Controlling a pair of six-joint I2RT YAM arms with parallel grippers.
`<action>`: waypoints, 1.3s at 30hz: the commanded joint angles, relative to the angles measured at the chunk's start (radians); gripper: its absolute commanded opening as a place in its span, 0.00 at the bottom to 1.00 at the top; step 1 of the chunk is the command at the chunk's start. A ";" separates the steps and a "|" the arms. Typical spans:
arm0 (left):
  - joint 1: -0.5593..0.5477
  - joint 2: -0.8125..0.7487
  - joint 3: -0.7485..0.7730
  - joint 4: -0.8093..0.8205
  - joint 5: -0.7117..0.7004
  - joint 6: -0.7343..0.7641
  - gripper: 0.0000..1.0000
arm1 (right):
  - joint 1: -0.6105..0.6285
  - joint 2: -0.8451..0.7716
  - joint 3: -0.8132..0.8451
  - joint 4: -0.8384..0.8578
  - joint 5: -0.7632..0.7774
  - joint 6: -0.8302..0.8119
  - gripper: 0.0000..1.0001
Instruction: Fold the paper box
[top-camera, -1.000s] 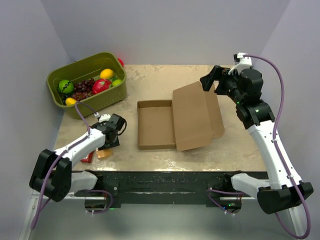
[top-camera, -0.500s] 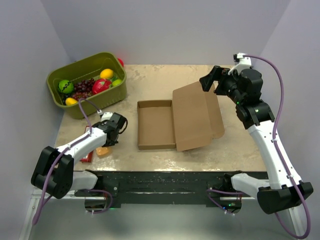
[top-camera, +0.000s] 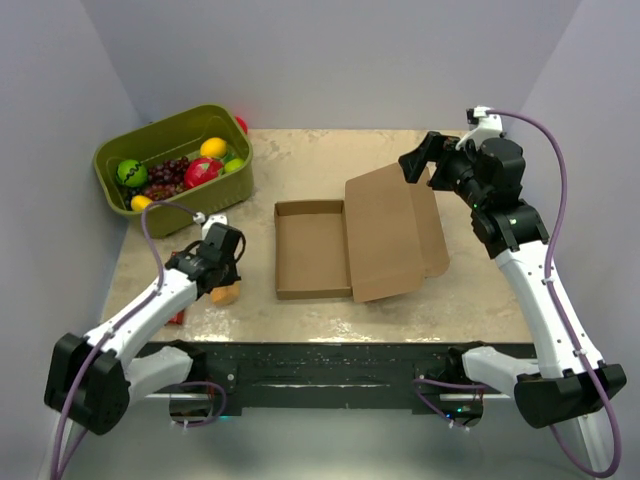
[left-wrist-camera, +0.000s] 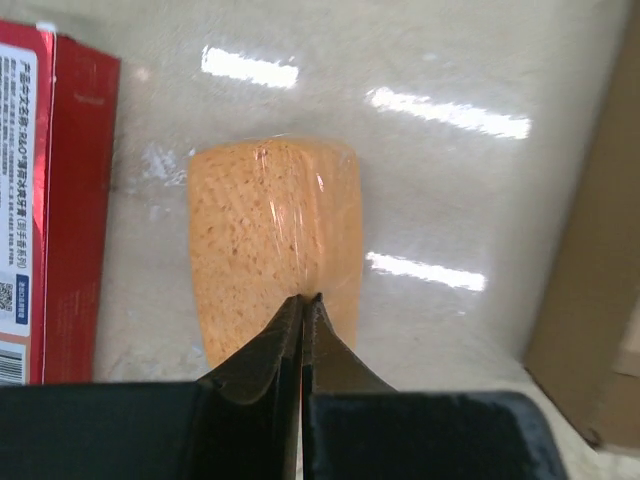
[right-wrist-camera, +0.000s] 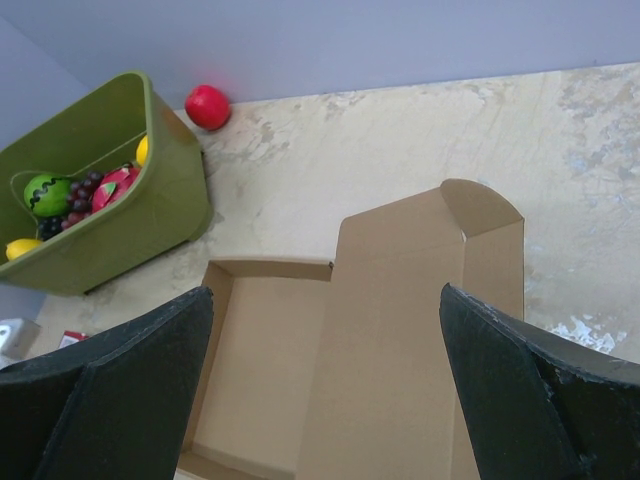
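The left arm (top-camera: 150, 300) stretches low from its base along the left side of the table (top-camera: 330, 150), close to the near edge. The left gripper (left-wrist-camera: 301, 318) points steeply down, its fingers pressed together. The right arm (top-camera: 535, 290) rises high over the right edge, with its wrist bent inward. The right gripper (right-wrist-camera: 325, 295) hangs well above the far right part, jaws spread wide.

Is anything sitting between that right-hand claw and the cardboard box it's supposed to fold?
Nothing visible does. The right gripper hangs open over the far edge of the paper box, whose lid lies in plain sight just below it. The green bin and red ball sit well off to the side.
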 joint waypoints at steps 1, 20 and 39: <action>0.002 -0.106 0.062 0.053 0.081 0.051 0.00 | -0.003 0.002 -0.011 0.039 0.017 0.010 0.99; -0.343 0.073 0.379 0.145 -0.002 -0.038 0.00 | -0.004 -0.008 -0.041 0.079 0.024 0.033 0.99; -0.041 0.087 0.105 0.136 0.139 0.048 0.94 | -0.003 -0.023 -0.034 0.068 0.009 0.019 0.99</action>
